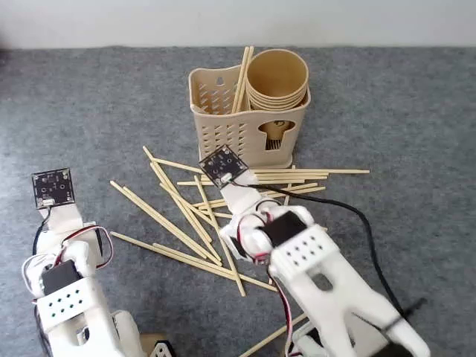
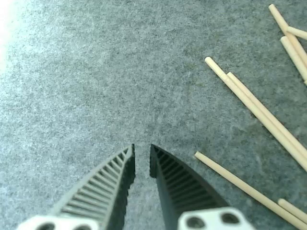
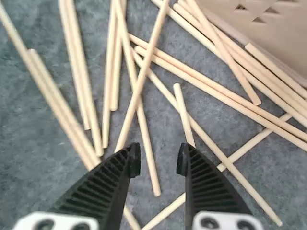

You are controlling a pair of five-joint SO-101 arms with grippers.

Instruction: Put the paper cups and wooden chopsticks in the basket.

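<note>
A beige slotted basket [image 1: 223,126] stands at the back of the table. A stack of paper cups [image 1: 277,74] sits in its right compartment, and a couple of wooden chopsticks [image 1: 242,78] lean in beside them. Many loose chopsticks [image 1: 175,216] lie scattered on the grey mat in front of it. My right arm [image 1: 245,201] hangs over this pile. Its gripper [image 3: 158,160] is open just above the mat, and one chopstick [image 3: 144,129] runs between the fingertips. My left gripper [image 2: 142,160] is over bare mat at the front left, shut to a thin gap and holding nothing.
The basket's wall [image 3: 268,24] stands just beyond the crossed sticks near my right gripper. A few chopsticks [image 2: 259,112] lie off to one side of my left gripper. The grey mat [image 1: 89,111] is bare at the left and the far right.
</note>
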